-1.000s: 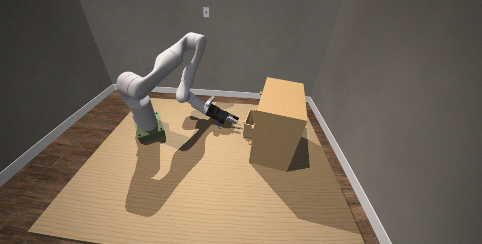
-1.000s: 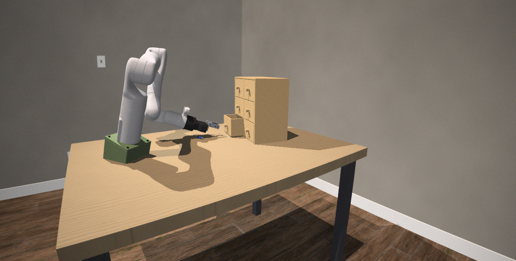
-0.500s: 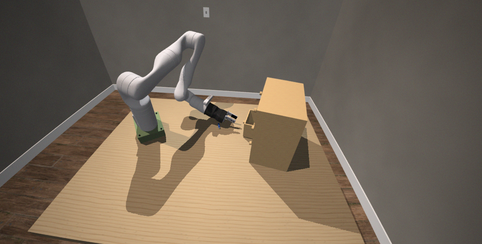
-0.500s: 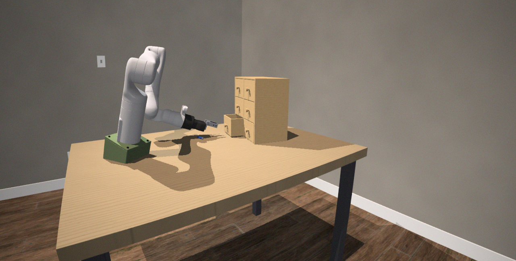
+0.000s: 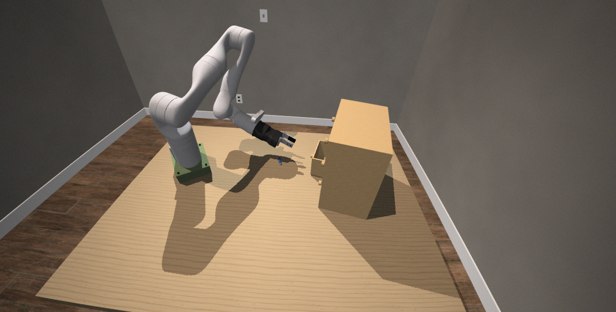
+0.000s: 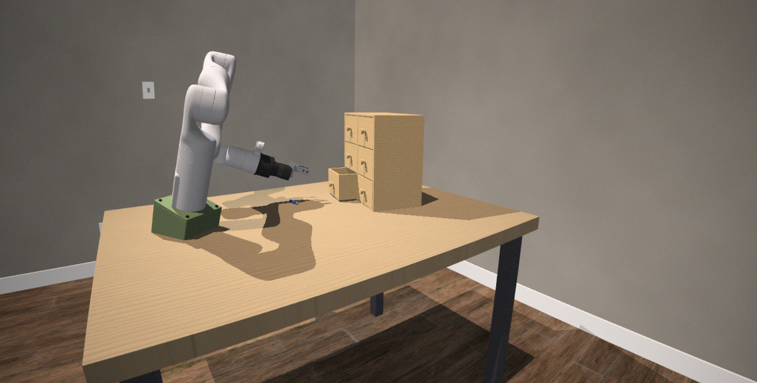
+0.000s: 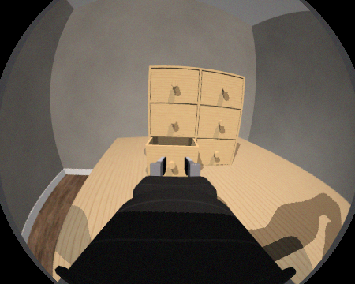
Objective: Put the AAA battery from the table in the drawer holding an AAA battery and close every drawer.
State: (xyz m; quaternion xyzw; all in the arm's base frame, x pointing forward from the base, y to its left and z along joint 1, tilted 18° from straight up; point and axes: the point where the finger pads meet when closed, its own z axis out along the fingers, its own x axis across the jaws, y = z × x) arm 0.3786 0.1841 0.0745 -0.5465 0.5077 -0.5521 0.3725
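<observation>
One Kinova Gen3 arm (image 5: 206,71) (image 6: 203,105) stands at nine o'clock on the worktop (image 5: 275,241) (image 6: 222,275), seen from above. Right of it, one blue AAA battery (image 5: 279,161) (image 6: 293,201) lies near the center. Just beyond, one end effector (image 5: 290,140) (image 6: 305,169) (image 7: 175,162) hovers with fingers apart, gripping nothing. At three o'clock, one six-drawer chest (image 5: 355,163) (image 6: 398,161) (image 7: 199,104) shows one bottom drawer (image 5: 317,167) (image 6: 343,185) (image 7: 172,154) pulled out, five pushed in.

Top view: on the desk (image 5: 279,258) (image 6: 370,253) (image 7: 264,177), arm base (image 5: 193,175) (image 6: 169,224) near left edge, chest (image 5: 357,180) (image 6: 397,164) (image 7: 162,114) toward far right corner. Battery (image 5: 279,161) (image 6: 293,201) lies between them, before the chest's protruding bottom drawer (image 5: 317,167) (image 6: 346,185) (image 7: 155,151), nearer the far edge than the near.
</observation>
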